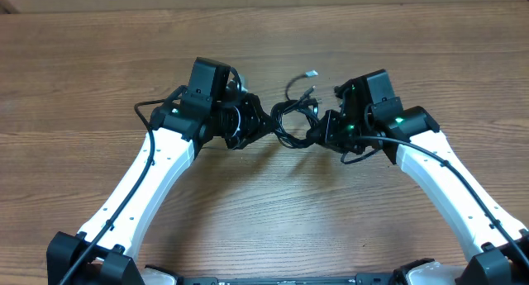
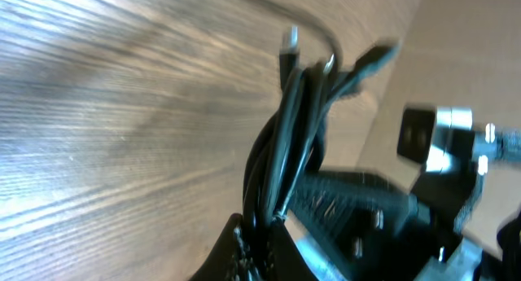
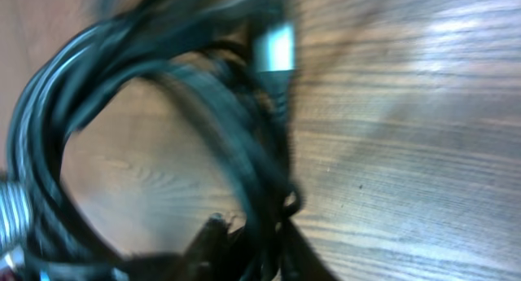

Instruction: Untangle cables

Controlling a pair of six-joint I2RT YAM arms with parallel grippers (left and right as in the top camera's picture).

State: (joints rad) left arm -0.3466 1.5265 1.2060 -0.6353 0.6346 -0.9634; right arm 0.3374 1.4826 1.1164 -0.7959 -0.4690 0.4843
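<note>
A small knot of thin black cables hangs between my two grippers at mid-table. One loose end with a silver plug points toward the far side. My left gripper is shut on the bundle's left side, and in the left wrist view the cables run straight up out of its jaws. My right gripper is at the bundle's right side. In the right wrist view the looped cables and a silver plug are blurred. Strands pass between that gripper's fingers, but the blur hides whether they pinch.
The wooden table extends all around. Both white arms reach in from the near edge, with thicker black wires fixed along them. The right arm's gripper body shows close behind the bundle in the left wrist view.
</note>
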